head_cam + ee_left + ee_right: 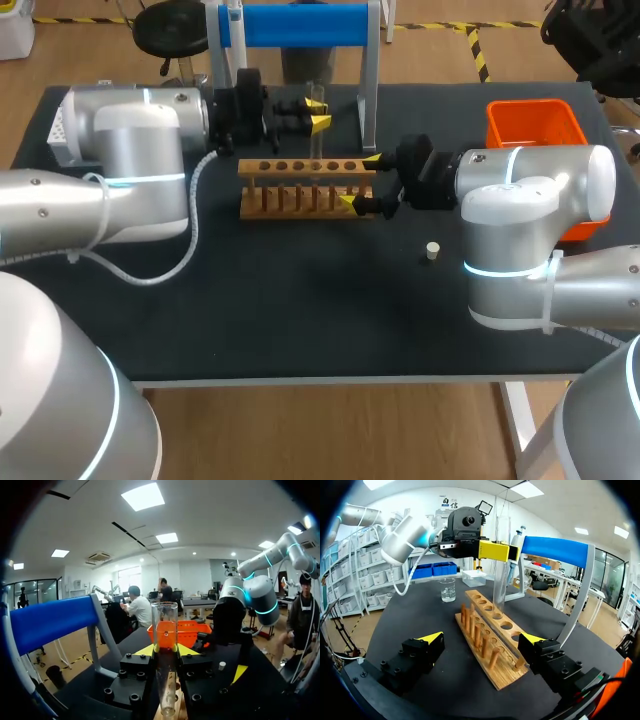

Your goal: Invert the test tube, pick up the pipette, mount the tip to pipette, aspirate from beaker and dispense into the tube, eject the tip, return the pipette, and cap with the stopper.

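Note:
A clear test tube stands upright with its open mouth up, and my left gripper is shut on its middle. Its round lower end reaches the holes of the wooden rack; whether it sits in one I cannot tell. The head view shows the left gripper behind the rack with the tube. My right gripper is open, its fingers on either side of the rack's right end. The pipette hangs on the blue-topped stand. A beaker stands past the rack. The small stopper lies right of centre.
An orange bin sits at the back right, behind my right arm. A white box stands beyond the rack near the beaker. The stand's metal legs rise close behind the rack. Bare black tabletop lies in front of the rack.

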Motion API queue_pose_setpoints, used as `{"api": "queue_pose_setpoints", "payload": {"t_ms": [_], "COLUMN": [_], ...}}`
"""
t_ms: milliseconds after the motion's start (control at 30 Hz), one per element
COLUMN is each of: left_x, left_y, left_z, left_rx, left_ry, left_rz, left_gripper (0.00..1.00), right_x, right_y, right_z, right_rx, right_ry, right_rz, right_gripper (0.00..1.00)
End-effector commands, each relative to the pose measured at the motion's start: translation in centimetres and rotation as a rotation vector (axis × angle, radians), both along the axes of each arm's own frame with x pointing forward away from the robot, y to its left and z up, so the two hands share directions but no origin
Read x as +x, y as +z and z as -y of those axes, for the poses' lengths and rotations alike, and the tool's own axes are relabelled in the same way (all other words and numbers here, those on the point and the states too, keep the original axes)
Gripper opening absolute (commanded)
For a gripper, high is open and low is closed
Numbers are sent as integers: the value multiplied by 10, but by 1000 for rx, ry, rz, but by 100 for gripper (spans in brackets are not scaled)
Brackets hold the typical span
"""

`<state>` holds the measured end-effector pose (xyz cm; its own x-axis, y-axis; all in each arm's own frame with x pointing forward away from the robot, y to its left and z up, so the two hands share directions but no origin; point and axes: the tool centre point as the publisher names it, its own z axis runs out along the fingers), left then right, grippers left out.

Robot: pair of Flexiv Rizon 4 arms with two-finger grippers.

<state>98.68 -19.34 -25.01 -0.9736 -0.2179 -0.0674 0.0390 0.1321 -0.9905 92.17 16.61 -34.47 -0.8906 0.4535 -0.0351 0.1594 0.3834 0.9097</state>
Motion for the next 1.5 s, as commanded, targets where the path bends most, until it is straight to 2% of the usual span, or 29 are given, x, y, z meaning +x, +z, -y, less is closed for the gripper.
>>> {"api": "queue_pose_setpoints", "payload": {"t_ms": [33,1500], "left_x": [0,4], "left_y": [-4,-23], "left_z": [1,0], "left_rx": [-9,-38], "left_ry": [4,-18], "left_rz": [4,-28], "left_gripper": [0,0], "right_x": [0,0], "right_y": [-1,-1], "right_z": [-1,-1], "right_rx": [0,0], "right_ry": [0,0], "right_rz": [1,1], "right_gripper": [100,100]}}
